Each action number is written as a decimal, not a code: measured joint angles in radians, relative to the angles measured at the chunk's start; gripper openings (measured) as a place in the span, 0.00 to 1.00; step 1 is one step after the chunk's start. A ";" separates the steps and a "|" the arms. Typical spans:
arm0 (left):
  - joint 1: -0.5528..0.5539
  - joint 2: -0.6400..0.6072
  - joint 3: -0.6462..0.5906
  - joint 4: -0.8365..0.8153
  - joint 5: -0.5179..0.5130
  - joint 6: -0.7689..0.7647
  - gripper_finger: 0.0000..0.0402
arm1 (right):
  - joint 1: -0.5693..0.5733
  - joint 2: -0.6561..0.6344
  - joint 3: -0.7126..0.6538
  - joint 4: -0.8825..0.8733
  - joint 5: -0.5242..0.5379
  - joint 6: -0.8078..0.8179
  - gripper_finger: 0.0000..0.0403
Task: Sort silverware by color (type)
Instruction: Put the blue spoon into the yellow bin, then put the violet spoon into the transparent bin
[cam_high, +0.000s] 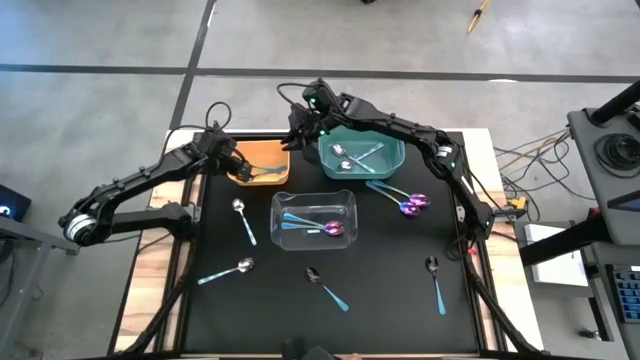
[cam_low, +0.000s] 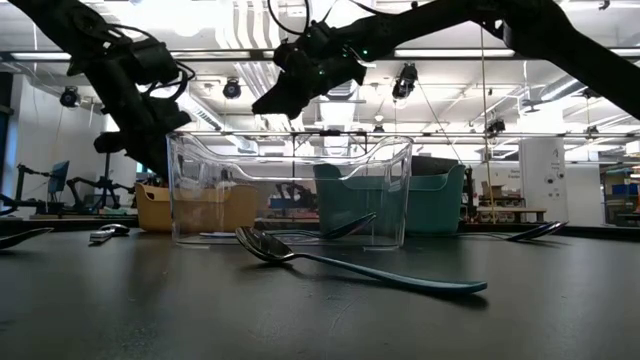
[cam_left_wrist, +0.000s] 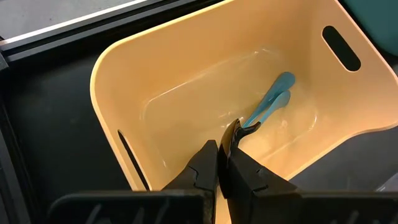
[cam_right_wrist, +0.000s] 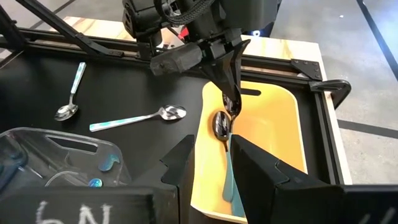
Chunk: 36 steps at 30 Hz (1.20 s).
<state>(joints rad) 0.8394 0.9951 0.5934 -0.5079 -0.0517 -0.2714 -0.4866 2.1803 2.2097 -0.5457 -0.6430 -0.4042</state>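
Silverware is lying scattered around the clear plastic bin (cam_high: 314, 218) at the middle of the black table (cam_high: 210, 320): thin teal-handled spoons with silver, black or purple bowls. One black-bowled spoon (cam_right_wrist: 221, 127) is hanging pinched in the clenched left gripper (cam_left_wrist: 222, 155), just over the orange plastic bin (cam_high: 272, 152) that is sitting up and to the left of the clear bin. Its long axis is running steeply down from the fingertips, bowl uppermost at the grip, handle pointing into the orange bin; the release likely needs only an opening of the fingers. The right wrist view is showing the dark bowl and the pinch from outside, while the left wrist view is showing a teal handle (cam_left_wrist: 273, 99) resting on the bin's floor. The right gripper (cam_high: 300, 128), fingers apart and holding nothing, is hovering beside the teal plastic bin (cam_high: 392, 156), beyond the clear bin.
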 joint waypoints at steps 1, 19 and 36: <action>0.000 0.000 0.000 0.000 0.000 0.000 0.00 | 0.000 0.000 0.000 0.000 0.000 0.001 0.23; 0.000 0.000 0.000 0.010 -0.003 -0.004 0.16 | 0.000 0.000 0.000 0.000 0.005 0.004 0.23; -0.003 -0.079 0.000 0.141 0.112 0.062 0.16 | 0.002 -0.031 0.000 -0.057 0.022 0.050 0.23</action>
<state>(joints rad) 0.8366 0.9163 0.5938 -0.3672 0.0608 -0.2094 -0.4847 2.1489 2.2101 -0.6025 -0.6209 -0.3541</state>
